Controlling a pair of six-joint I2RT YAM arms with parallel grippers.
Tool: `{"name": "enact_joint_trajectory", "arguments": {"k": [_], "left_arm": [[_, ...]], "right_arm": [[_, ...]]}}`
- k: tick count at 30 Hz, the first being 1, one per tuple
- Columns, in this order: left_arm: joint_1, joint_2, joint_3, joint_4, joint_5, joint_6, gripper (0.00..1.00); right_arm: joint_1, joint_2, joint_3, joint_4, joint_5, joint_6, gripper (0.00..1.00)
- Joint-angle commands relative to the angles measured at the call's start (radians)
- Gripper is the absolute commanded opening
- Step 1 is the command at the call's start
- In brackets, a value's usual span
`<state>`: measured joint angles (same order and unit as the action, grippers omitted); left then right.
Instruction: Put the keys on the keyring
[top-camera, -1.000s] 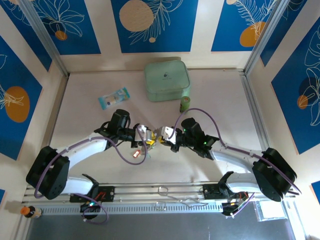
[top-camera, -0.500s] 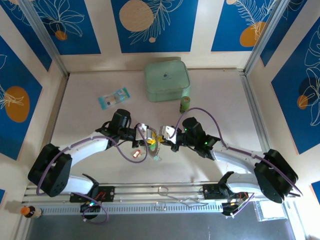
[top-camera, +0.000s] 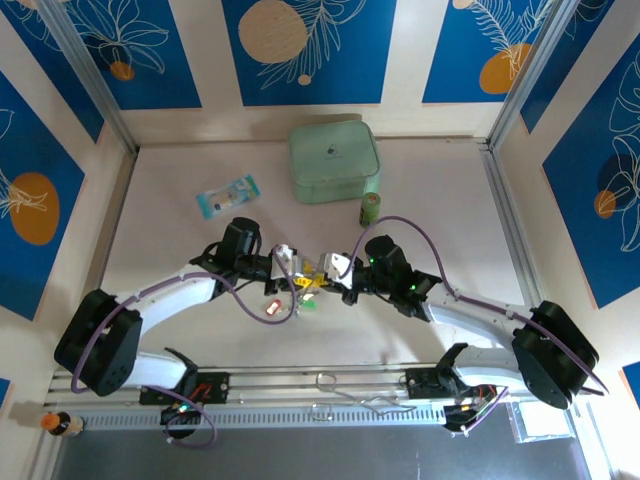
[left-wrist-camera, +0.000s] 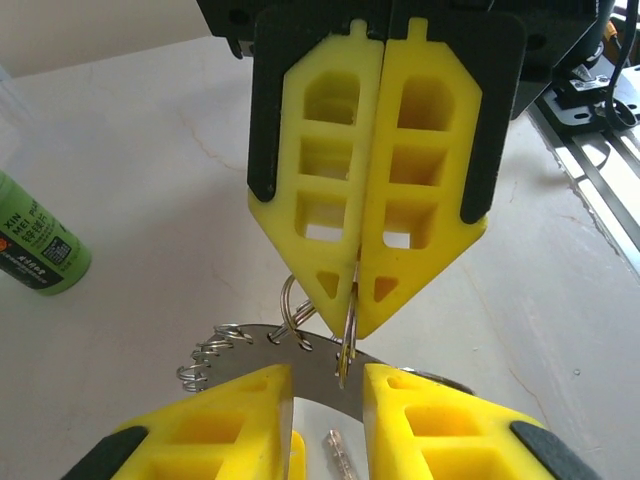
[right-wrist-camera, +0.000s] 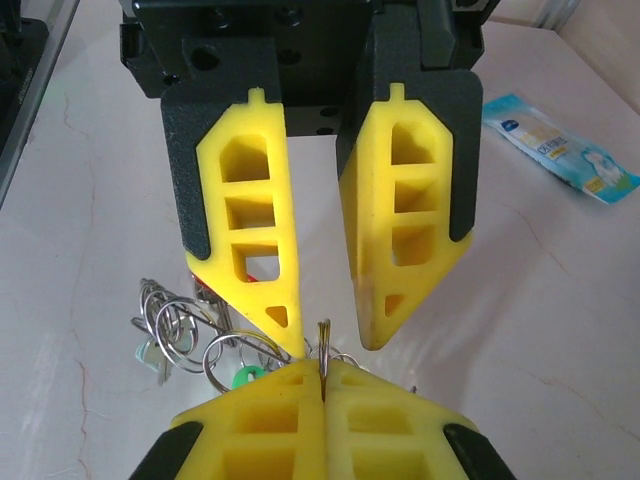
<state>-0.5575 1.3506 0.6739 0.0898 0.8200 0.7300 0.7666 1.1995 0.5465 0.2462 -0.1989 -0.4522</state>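
1. Your two grippers meet tip to tip over the middle of the pale, faintly veined table (top-camera: 150, 230). Bare surface runs out on both sides to the metal side rails (top-camera: 505, 220).
2. Toward the far edge sits a mint-green square case (top-camera: 334, 160) with rounded corners. A green bottle (top-camera: 370, 208) stands just beside its near right corner, and a blue-and-white packet (top-camera: 227, 196) lies well to the left.
3. Your right gripper (left-wrist-camera: 355, 320) is clenched. Its yellow lattice fingers press flat together on a thin wire ring (right-wrist-camera: 322, 350), which stands on edge.
4. Your left gripper (right-wrist-camera: 330, 325) has its fingers parted, one on each side of that ring. In the left wrist view the keyring (left-wrist-camera: 310, 372) crosses the gap as a silvery band with a coiled, beaded edge. I can't tell whether the fingers pinch it.
5. The keys (top-camera: 308, 287) hang bunched just under the meeting fingertips. Glossy wire loops show among them, and so does a green plastic head (right-wrist-camera: 240, 378).
6. What looks like a red-headed key (top-camera: 272, 308) lies loose on the table near the bunch, small in the overhead view.
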Motion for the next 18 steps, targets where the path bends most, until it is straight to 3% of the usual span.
{"name": "enact_joint_trajectory", "arguments": {"k": [1, 9, 12, 14, 18], "left_arm": [[0.011, -0.005, 0.003, -0.001, 0.066, -0.014, 0.24], [0.010, 0.009, 0.014, 0.013, 0.095, -0.032, 0.12], [0.011, 0.014, 0.030, 0.003, 0.122, -0.040, 0.00], [0.011, 0.016, 0.042, -0.019, 0.119, -0.036, 0.00], [0.010, -0.002, 0.035, 0.018, 0.039, -0.049, 0.00]], "right_arm": [[0.009, 0.005, 0.021, 0.019, -0.013, -0.005, 0.00], [0.016, 0.014, 0.027, 0.014, -0.017, -0.010, 0.00], [0.020, 0.002, 0.031, -0.002, -0.012, -0.019, 0.00], [0.019, -0.009, 0.036, -0.020, -0.001, -0.030, 0.02], [0.016, -0.033, 0.055, -0.129, 0.060, -0.058, 0.36]]}}
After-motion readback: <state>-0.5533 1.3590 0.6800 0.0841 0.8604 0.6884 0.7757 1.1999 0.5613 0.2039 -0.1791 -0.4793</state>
